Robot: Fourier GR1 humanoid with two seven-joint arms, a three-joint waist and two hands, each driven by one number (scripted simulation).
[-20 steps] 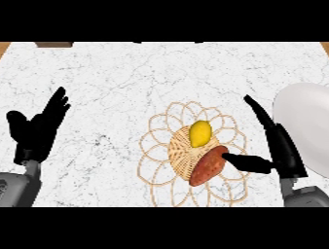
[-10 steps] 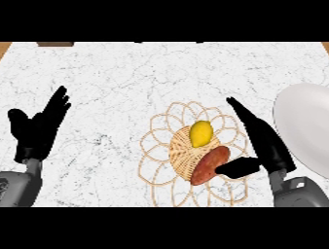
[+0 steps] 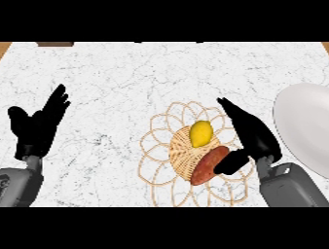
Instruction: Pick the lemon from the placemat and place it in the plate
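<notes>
While the lemon (image 3: 201,133) sits mid-placemat (image 3: 160,146), right hand (image 3: 250,133) at its 3 o'clock, fingers straight, holds nothing; risk: closing could catch the sweet potato (image 3: 209,165) at 6 o'clock.

Woven wicker placemat (image 3: 169,170), smooth white plate (image 3: 315,127), veined marble counter (image 3: 124,73).

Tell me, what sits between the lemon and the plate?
In the head view, the right hand lies between the lemon and the plate, over the placemat.
</notes>
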